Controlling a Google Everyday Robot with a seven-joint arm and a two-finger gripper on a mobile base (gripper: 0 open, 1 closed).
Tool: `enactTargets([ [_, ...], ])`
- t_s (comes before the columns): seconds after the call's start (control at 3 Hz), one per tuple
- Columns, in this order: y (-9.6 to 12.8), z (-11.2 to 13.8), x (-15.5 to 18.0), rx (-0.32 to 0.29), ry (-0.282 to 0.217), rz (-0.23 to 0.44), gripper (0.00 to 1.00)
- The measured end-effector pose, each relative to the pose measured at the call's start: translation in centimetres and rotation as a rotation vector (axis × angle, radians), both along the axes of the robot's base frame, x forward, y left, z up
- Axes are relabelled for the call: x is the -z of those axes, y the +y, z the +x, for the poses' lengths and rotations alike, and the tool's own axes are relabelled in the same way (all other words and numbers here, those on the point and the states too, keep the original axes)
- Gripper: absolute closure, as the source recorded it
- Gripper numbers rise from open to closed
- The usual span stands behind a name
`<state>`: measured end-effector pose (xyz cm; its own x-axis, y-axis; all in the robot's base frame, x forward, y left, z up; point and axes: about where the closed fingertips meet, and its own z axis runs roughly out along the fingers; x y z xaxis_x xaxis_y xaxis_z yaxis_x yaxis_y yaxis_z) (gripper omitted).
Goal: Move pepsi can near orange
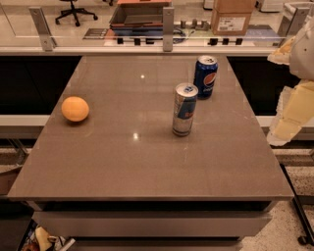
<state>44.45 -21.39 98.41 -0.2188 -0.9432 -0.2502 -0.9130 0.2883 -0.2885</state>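
Pepsi can: upright on the table, just behind the tall silver-and-blue can and a little to its right, close but apart from it; logo facing the camera.
Orange: well to the left of the tall can, near the table's left edge, at about the same depth.
Tall can: upright, right of the table's middle.
Gripper: far to the right of the tall can, past the table's right edge, pale and partly cut off by the frame; touching nothing on the table, holding nothing that shows.
Gripper opening: fully open.
Cardboard box: far behind the tall can, beyond the table's back edge, slightly to the right.
Office chair: far behind the tall can, to the left.
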Motion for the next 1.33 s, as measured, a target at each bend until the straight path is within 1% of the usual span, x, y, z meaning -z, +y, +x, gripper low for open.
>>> enactTargets([
  [0.33,0.3,1.3,0.9,0.018,-0.016,0.048,0.00],
  [0.67,1.0,2.7,2.5,0.053,-0.042,0.138,0.00],
  [1.0,1.5,4.5,4.3,0.086,-0.098,0.244,0.00],
  [1.33,1.2,6.8,6.0,0.124,-0.174,0.351,0.00],
])
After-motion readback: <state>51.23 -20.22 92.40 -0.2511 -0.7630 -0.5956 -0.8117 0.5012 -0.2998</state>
